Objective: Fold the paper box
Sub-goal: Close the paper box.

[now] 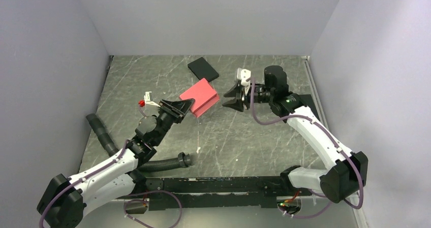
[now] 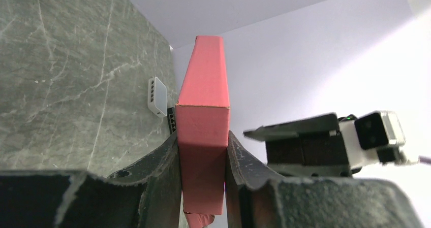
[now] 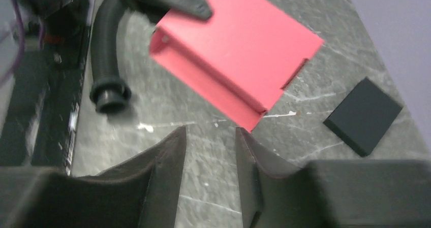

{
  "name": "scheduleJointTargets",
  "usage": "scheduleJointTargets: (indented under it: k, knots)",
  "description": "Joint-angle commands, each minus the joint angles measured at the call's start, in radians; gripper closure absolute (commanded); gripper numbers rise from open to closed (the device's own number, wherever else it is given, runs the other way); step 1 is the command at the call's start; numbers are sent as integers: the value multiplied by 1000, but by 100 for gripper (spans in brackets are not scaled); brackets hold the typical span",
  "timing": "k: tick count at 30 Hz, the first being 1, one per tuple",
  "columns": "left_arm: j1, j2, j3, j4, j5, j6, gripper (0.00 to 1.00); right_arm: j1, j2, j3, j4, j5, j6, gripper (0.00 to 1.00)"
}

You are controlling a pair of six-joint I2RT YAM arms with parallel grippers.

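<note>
The paper box, already formed into a flat pinkish-red rectangle, is sitting over the middle of the tabletop, somewhat nearer the far edge than the near one. It is tilting, with one corner pointing toward the right edge, and its low corner is well clear of the surface. In the right wrist view the paper box is showing an open side. The left gripper is clamping the end nearer the left arm, and in the left wrist view its two dark fingers are pressing on the box's broad faces from both sides. The right gripper is hovering just beside the box's other end, toward the right edge, apart from it; its jaws are standing spread with nothing between them, seen also from its own camera. A black flat box is lying near the far edge, just beyond the paper box. A tiny red-and-white fitting is sitting on the left arm's wrist. A black corrugated hose is lying near the near edge.
</note>
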Motion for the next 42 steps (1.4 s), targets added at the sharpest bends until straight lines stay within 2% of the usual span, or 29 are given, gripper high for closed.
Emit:
scheduleJointTargets:
  k: [1,4,11,17,21,42]
  knots:
    - [-5,-27,-6,15,-22,-68,100,46,-44,34,-288,-130,-465,67]
    - [-5,-21,3,10,-22,-93,100,112,-33,-23,-248,-42,-489,86]
    - [-5,-18,-5,24,-17,-134,100,238,25,-97,-35,180,-378,96]
    - [-5,-21,0,21,-10,-136,100,275,77,-100,111,358,-253,96]
    - [-5,2,-3,43,6,-145,100,283,95,-67,140,414,-206,96]
    - [-5,81,-7,89,35,-190,100,280,91,-31,186,363,28,100]
